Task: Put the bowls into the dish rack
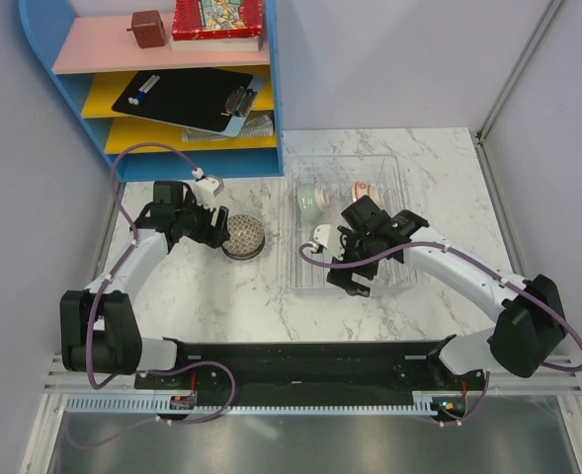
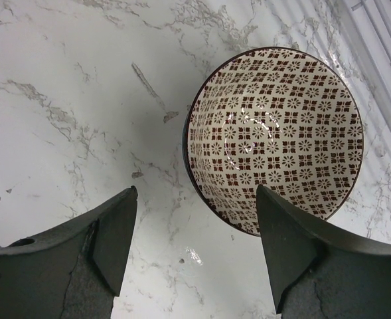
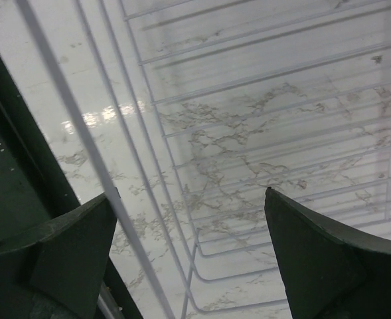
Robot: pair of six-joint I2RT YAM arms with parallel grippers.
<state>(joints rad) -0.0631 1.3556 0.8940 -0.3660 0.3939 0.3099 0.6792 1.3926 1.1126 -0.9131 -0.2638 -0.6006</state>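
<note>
Here the round ceramic bowl with a brown-red floral lattice on white [image 2: 275, 139] sits upright on the white marble-look table [image 2: 62, 100], just ahead of the left gripper [image 2: 195, 199]. That gripper's fingers stand wide apart and grip nothing, one tip over the bowl's near rim. The right gripper [image 3: 188, 199], likewise spread wide and empty, hangs over the clear ribbed plastic dish rack [image 3: 261, 100]. The rack holds a pale green bowl [image 1: 308, 200] and a white bowl with red marks [image 1: 363, 190] at its far end.
</note>
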